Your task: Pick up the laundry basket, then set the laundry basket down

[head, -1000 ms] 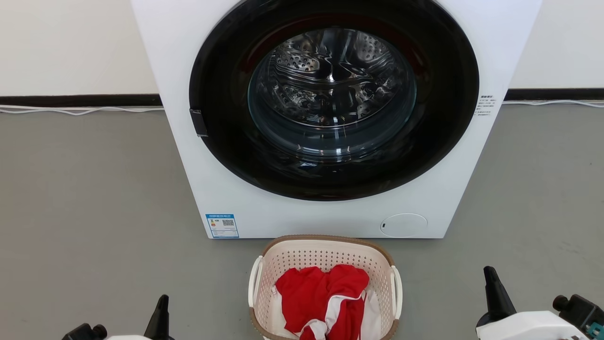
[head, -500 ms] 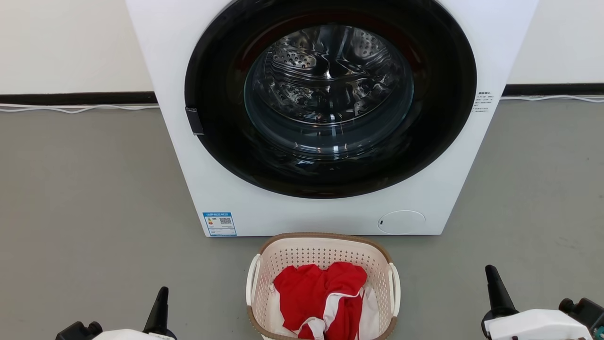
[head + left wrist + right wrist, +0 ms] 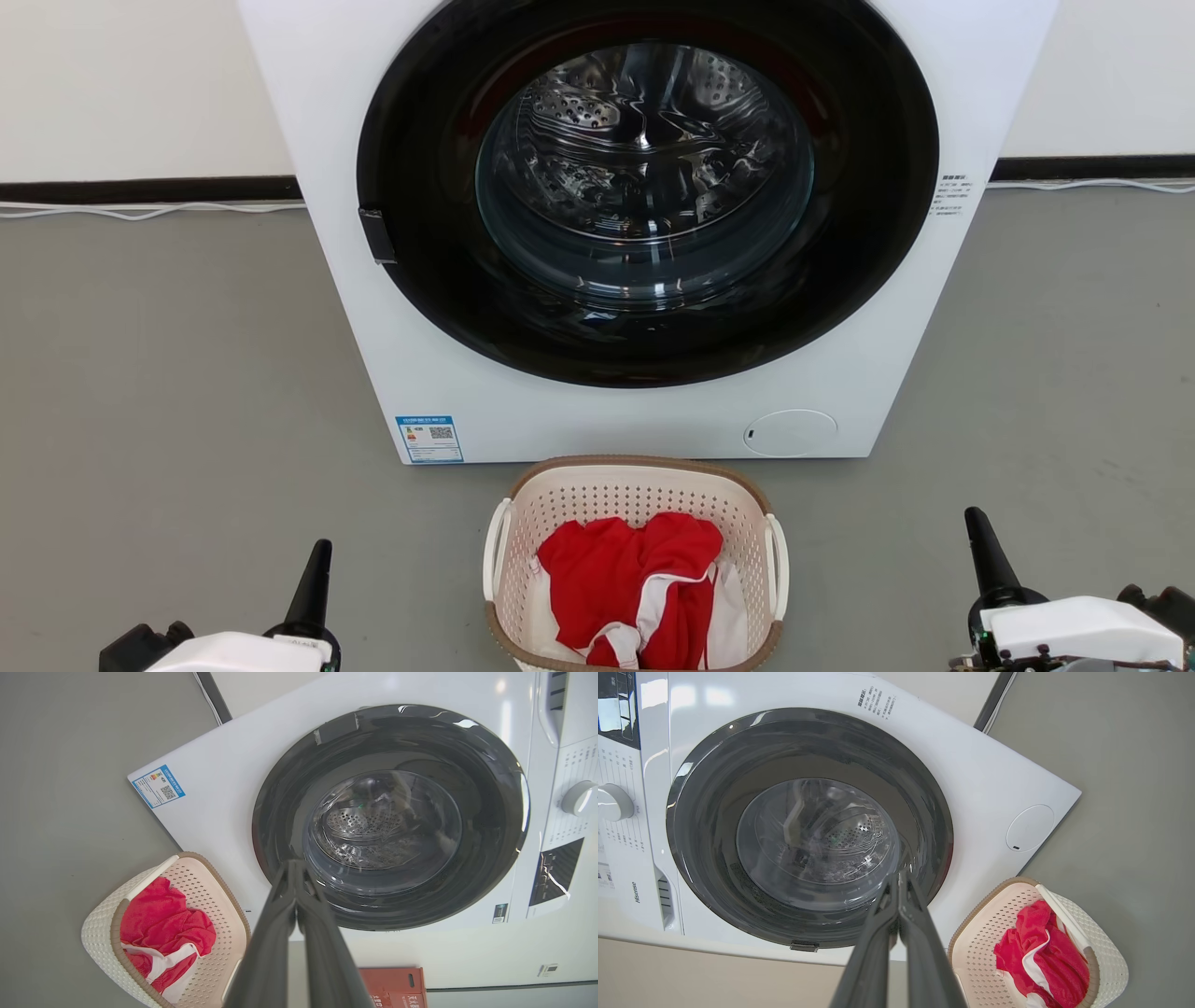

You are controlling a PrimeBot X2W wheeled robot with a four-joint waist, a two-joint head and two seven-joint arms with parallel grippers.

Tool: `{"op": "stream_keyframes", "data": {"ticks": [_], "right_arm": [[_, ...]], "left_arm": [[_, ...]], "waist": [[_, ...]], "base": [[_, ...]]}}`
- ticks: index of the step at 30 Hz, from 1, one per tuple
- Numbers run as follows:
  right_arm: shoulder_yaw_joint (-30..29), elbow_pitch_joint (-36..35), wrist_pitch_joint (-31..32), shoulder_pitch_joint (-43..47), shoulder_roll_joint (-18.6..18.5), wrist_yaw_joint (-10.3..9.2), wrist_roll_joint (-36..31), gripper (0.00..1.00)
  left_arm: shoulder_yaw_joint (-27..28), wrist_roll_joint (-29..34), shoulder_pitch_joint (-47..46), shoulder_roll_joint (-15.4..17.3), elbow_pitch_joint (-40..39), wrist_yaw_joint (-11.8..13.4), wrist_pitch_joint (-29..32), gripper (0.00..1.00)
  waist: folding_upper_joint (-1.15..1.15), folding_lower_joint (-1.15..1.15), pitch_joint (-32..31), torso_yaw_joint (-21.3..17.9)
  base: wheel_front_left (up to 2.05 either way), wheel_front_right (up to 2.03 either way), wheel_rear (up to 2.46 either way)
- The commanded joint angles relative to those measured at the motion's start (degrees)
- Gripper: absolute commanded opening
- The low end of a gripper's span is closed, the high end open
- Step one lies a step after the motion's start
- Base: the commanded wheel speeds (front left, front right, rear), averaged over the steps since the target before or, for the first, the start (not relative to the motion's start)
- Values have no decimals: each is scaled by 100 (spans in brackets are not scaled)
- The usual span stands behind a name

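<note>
Laundry basket (image 3: 644,493) sits upright on the grey floor (image 3: 187,373), btwn the two grippers: off to the right of the L gripper (image 3: 320,553), off to the left of the R gripper (image 3: 973,519), well apart from both. Its far rim lies a bit beyond both sets of fingertips. Inside is a red-and-white cloth bundle (image 3: 625,579), slumped toward the near side. Can't tell if that's one garment or more.

Both grippers: fingers pressed together, nothing btwn them, pointing fwd at the washing machine (image 3: 327,140). The wrist views confirm it: L gripper (image 3: 292,864) and R gripper (image 3: 900,875) each taper to a single closed tip.

Why so, as a judgement: basket is centred btwn the arms w/ one white handle facing each side, L handle (image 3: 493,551) and R handle (image 3: 778,551), which suits a two-arm lift. Set right at the foot of the washer door (image 3: 420,280), prob. for loading.

Basket on the floor w/ both arms clear of it fits either stage: ahead of the pick-up, or set down again.

Count: 1 basket, 2 handles, 1 cloth bundle, 1 washer, 2 grippers, 1 red crate (image 3: 392,987) beyond the L gripper, beside the washer.
</note>
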Motion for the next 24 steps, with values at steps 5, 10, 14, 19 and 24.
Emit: {"op": "stream_keyframes", "data": {"ticks": [5,10,14,19,24], "right_arm": [[79,-241,114,-325,-49,33,443,0],[67,-283,197,-349,-50,34,814,0],[58,-317,264,-369,-51,35,1110,0],[46,-360,348,-393,-53,37,1483,0],[35,-403,432,-418,-54,39,1856,0]], "left_arm": [[166,-358,-363,19,-248,-71,108,0],[193,-655,-395,11,-312,-83,192,0],[214,-892,-420,5,-362,-92,259,0],[241,-1190,-451,-2,-426,-104,343,0],[268,-1489,-483,-9,-490,-116,428,0]], "waist": [[0,0,18,-14],[0,0,36,-30],[0,0,51,-42],[0,0,69,-57],[0,0,88,-73]], "base": [[0,0,0],[0,0,0],[0,0,0],[0,0,0],[0,0,0]]}}
